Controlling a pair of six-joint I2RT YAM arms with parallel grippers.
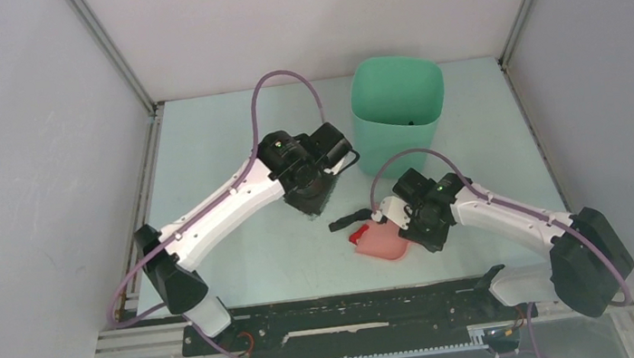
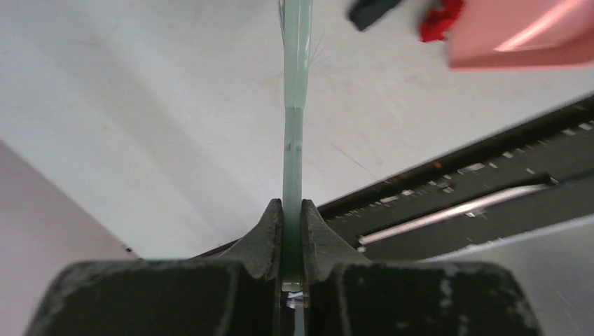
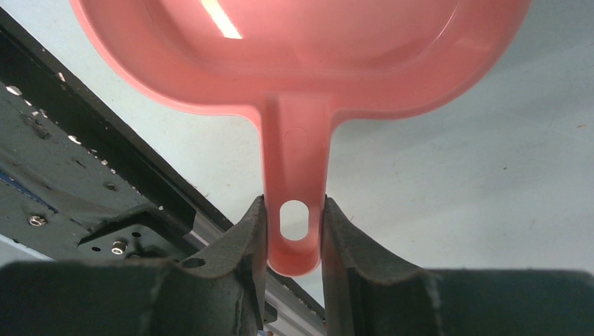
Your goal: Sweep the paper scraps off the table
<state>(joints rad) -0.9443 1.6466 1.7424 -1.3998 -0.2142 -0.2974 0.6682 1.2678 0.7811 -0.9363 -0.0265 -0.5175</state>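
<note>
My left gripper is shut on the thin handle of the green hand brush, which reaches ahead over the table. In the top view the left gripper hangs left of the scraps. A black paper scrap and a red scrap lie at the mouth of the pink dustpan. They also show in the left wrist view, black and red, beside the dustpan. My right gripper is shut on the dustpan's handle; it shows in the top view.
A tall mint-green bin stands at the back, behind the dustpan. The black base rail runs along the table's near edge, close to the dustpan. Metal edge rails and grey walls bound the table.
</note>
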